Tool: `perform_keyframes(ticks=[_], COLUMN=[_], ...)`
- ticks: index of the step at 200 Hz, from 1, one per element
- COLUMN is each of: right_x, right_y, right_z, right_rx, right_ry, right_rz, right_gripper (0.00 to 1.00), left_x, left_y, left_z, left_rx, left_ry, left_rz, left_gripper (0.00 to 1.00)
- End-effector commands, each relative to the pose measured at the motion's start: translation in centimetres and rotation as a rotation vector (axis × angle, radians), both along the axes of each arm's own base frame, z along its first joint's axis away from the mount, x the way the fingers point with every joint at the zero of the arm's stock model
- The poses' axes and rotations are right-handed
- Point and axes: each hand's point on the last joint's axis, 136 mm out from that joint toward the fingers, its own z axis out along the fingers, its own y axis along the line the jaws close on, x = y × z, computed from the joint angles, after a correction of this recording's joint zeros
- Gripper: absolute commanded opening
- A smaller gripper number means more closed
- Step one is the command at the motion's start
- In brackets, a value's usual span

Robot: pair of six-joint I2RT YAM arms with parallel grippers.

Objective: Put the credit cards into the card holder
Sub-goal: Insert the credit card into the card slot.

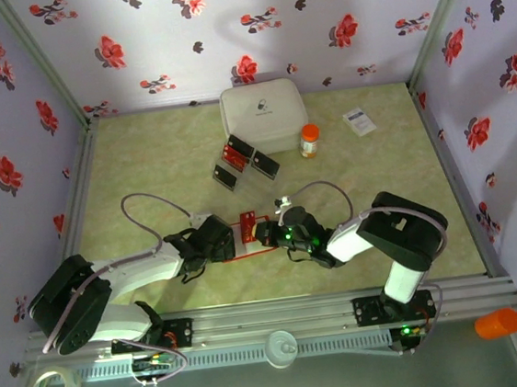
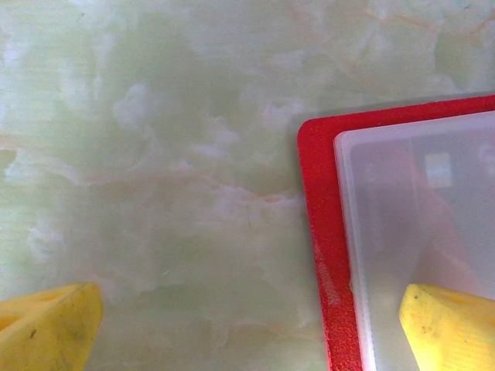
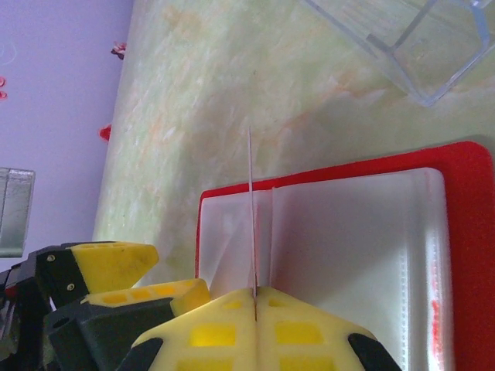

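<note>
green marbled table (image 1: 145,168), flowery walls. right gripper (image 3: 254,294) shut tight on thin red credit card (image 3: 252,209), card tilted, broad face up. flat red card holder (image 3: 472,232) with pale pockets lies open right under it, pocket fold running same way as card. left gripper (image 2: 251,317) wide open, holding nothing, one yellow finger (image 2: 452,325) over holder's pocket side.

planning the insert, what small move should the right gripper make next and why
Probably ease the right gripper down so the credit card slides into the card holder: it is pinched tilted over the open holder, apparently not in yet.
</note>
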Motion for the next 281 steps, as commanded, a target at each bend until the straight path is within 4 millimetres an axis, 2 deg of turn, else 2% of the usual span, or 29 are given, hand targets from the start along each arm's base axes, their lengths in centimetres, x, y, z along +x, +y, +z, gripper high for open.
perform_keyframes(ticks=[1, 43, 112, 281], right_x=[-0.8, -0.7, -1.3, -2.9], right_y=[0.0, 0.1, 0.2, -0.9], right_z=[0.5, 0.6, -1.4, -3.7], right_rx=[0.007, 0.008, -0.018, -0.079], right_ry=[0.007, 0.006, 0.049, 0.128], right_rz=[0.024, 0.028, 0.050, 0.076], right_gripper=[0.00, 0.00, 0.00, 0.00], left_x=[-1.4, -1.4, -1.4, -1.3], left_y=[1.6, 1.6, 1.6, 1.5], left_z=[-1.5, -1.5, -1.6, -1.4], left_rx=[0.055, 0.054, 0.055, 0.051], left_ry=[0.061, 0.061, 0.065, 0.062], left_rz=[0.005, 0.008, 0.006, 0.008], left_gripper=[1.00, 1.00, 1.00, 1.00])
